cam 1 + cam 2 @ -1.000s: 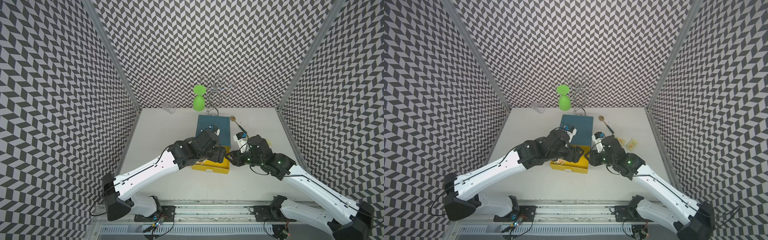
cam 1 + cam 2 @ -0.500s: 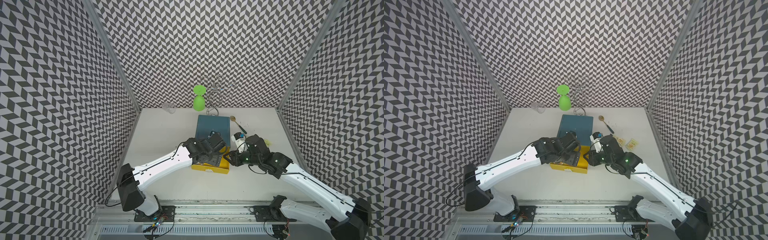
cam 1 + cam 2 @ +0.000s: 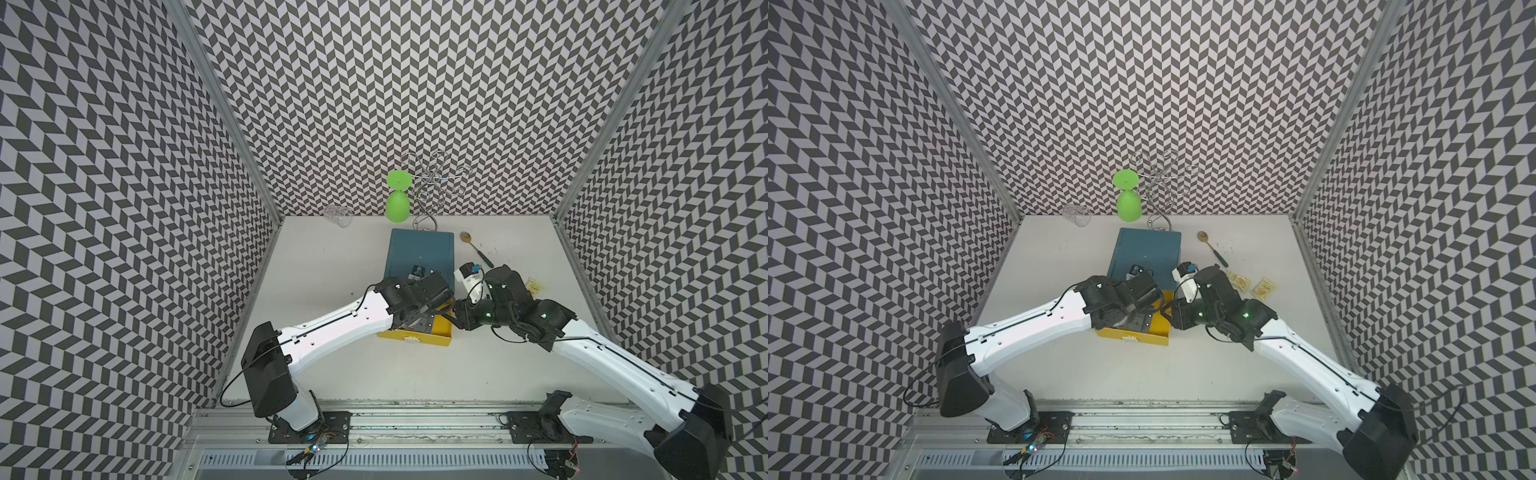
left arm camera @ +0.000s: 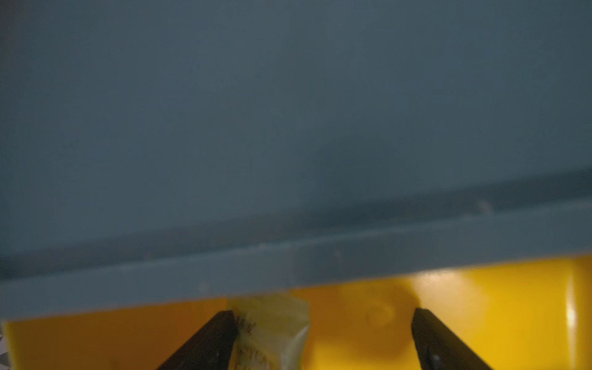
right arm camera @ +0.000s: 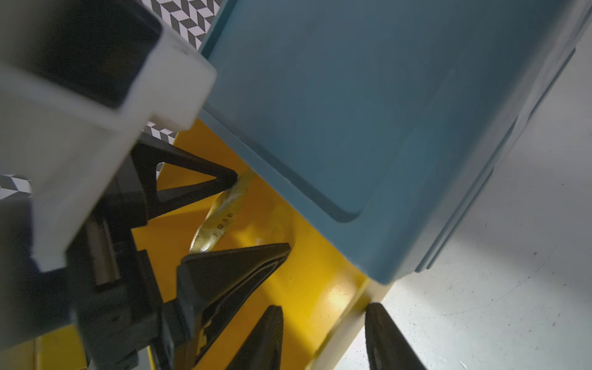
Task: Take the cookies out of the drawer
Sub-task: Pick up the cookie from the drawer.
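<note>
Left gripper (image 4: 323, 311): jaws wide apart inside drawer (image 4: 496, 304), one finger touching cookie packet (image 4: 272, 323), nothing clamped. Right gripper (image 5: 325, 307): half spread, straddling drawer's three-o'clock wall, ungripped.

1. Blue cabinet (image 3: 419, 253) sits mid-table (image 3: 332, 270); its yellow drawer (image 3: 436, 337) is pulled out toward the near side.
2. Left arm (image 3: 332, 328) comes in from near left. Left gripper (image 3: 419, 322) is down in the drawer; jaws not readable.
3. Right arm (image 3: 602, 353) comes in from near right. Right gripper (image 3: 452, 320) is at the drawer's right wall; jaws not readable.
4. Two pale yellow cookie packets lie on the table right of the right wrist, outside the drawer, one partly hidden.
5. Far edge: inverted green goblet (image 3: 397, 203), wire rack (image 3: 430, 183) just right of it, clear glass (image 3: 338, 215) to the left. Spoon (image 3: 473, 245) lies right of the cabinet.
</note>
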`<act>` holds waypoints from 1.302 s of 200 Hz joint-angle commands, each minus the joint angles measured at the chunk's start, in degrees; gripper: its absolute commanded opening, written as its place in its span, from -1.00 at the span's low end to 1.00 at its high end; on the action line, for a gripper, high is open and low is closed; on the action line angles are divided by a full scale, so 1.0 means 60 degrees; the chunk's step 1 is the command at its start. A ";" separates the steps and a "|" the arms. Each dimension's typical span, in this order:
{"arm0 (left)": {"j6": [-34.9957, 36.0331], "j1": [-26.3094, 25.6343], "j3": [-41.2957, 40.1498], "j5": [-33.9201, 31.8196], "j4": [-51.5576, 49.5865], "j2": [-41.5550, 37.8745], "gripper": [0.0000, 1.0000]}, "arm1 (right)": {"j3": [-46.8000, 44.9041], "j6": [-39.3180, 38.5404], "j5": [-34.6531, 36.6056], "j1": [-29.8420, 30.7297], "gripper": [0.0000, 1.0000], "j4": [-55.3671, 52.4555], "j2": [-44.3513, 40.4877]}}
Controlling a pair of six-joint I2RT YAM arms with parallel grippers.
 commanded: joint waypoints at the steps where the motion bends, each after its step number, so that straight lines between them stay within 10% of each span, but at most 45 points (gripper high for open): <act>1: -0.0199 -0.0008 -0.0556 0.0172 -0.0103 0.0148 0.82 | 0.0232 -0.0384 -0.0378 0.0040 -0.10 0.0230 0.0227; 43: -0.0027 0.0038 -0.0757 0.0336 0.0379 -0.0016 0.70 | 0.0264 -0.0400 -0.0510 0.0044 -0.10 0.0357 0.0337; 144: 0.0486 0.0052 -0.0588 0.0063 0.1145 -0.0584 -0.27 | 0.0096 -0.0202 -0.0612 0.0049 -0.13 0.0638 0.0329; 260: 0.1053 0.0052 0.0004 -0.0204 0.1784 -0.1281 -0.67 | 0.0015 -0.0132 -0.0479 0.0043 -0.14 0.0698 0.0240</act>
